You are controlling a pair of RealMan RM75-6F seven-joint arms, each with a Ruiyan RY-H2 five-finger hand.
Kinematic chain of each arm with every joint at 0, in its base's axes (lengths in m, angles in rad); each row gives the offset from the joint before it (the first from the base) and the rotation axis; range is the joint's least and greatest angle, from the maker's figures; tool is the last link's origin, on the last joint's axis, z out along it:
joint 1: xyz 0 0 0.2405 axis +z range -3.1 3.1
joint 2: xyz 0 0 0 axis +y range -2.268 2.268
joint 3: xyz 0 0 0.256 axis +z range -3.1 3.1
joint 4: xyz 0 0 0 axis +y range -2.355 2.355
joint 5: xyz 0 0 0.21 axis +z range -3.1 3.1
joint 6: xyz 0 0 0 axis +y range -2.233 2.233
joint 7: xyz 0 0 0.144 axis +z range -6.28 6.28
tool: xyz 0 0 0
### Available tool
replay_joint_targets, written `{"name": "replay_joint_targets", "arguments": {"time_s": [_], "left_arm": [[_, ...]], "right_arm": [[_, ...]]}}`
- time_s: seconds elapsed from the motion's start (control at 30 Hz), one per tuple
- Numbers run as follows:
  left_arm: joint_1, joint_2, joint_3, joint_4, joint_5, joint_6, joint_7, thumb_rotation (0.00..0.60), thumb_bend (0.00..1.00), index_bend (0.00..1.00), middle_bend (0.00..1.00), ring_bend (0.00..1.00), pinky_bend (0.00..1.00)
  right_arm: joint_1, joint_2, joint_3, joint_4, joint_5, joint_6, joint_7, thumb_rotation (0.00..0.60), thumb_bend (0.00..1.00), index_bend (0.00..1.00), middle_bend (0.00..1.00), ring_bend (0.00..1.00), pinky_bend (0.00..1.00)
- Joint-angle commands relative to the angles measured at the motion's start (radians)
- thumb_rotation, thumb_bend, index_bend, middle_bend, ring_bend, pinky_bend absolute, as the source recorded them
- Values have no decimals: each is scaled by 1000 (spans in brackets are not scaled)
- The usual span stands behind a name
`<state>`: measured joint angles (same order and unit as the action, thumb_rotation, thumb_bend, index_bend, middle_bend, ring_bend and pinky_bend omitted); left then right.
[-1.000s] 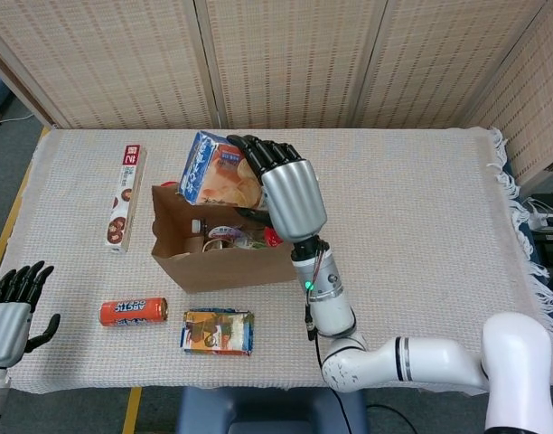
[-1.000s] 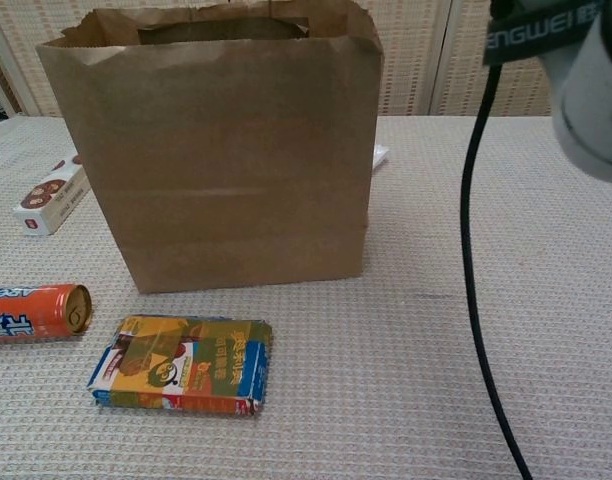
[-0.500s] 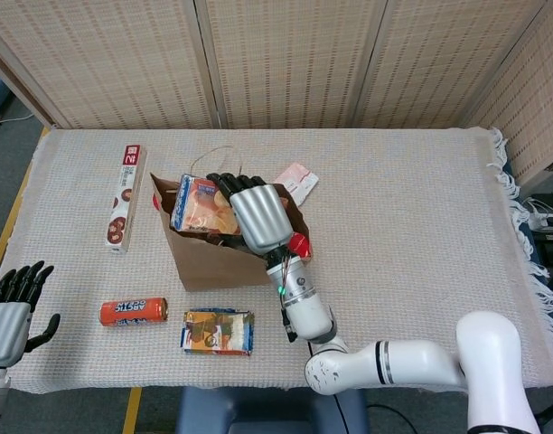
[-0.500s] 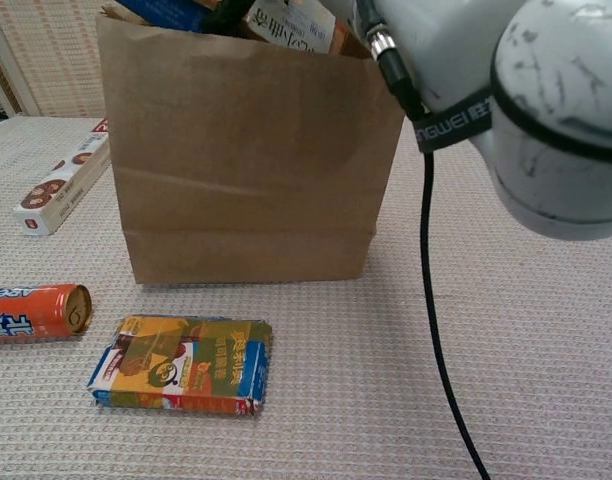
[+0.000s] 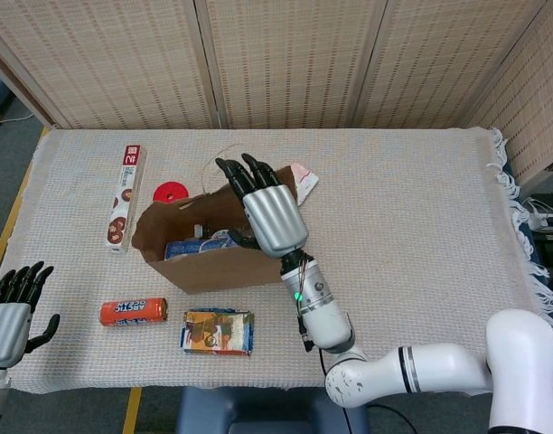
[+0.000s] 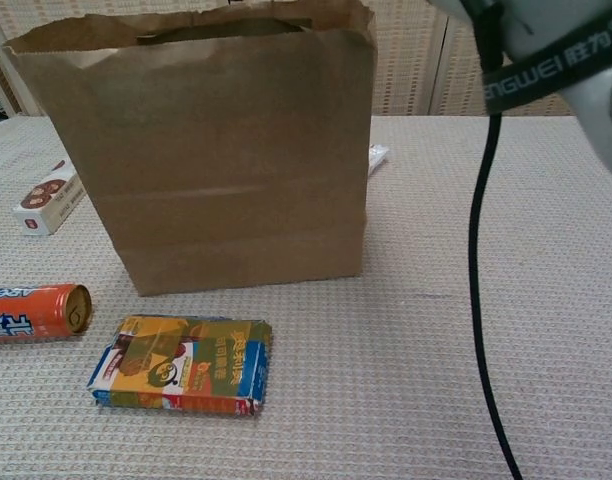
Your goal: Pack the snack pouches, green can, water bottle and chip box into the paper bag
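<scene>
Right hand point(image 5: 269, 212) hangs over the paper bag point(image 5: 218, 262) with fingers spread, holding nothing; left hand point(image 5: 10, 312) idles empty at the table's 8 o'clock corner. Bag's upright and thin-walled, so probably easy to tip. Inside I can make out a blue pouch point(image 5: 193, 248), rest is too dark to tell. Snack box at the bag's 6 o'clock looks light and flat, I'd grab it across the short sides.
</scene>
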<state>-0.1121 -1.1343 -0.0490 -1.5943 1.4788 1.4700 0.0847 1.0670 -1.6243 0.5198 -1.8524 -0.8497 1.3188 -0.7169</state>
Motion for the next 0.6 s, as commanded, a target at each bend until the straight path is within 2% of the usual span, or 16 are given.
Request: {"name": "replay_joint_targets", "arguments": {"time_s": [0.03, 0.13, 0.33, 0.47, 0.6], "left_arm": [[0, 0, 0, 0, 0, 0, 1, 600, 388, 60, 0, 0, 0], [1, 0, 0, -1, 0, 2, 2, 600, 388, 60, 0, 0, 0], [3, -2, 1, -1, 1, 6, 7, 600, 388, 60, 0, 0, 0], [4, -5, 0, -2, 1, 9, 20, 600, 387, 60, 0, 0, 0], [5, -8, -1, -4, -1, 12, 31, 600, 387, 59, 0, 0, 0]], "right_arm": [[-55, 57, -28, -65, -39, 35, 26, 600, 86, 0, 106, 18, 125], [-137, 135, -74, -138, -105, 74, 72, 600, 86, 0, 106, 10, 114], [-360, 337, -224, -210, -295, 167, 222, 600, 85, 0, 105, 1, 76], [-515, 466, -367, -199, -363, 172, 369, 600, 85, 0, 42, 0, 16], [-636, 525, -505, -143, -438, 165, 479, 600, 85, 0, 0, 0, 0]]}}
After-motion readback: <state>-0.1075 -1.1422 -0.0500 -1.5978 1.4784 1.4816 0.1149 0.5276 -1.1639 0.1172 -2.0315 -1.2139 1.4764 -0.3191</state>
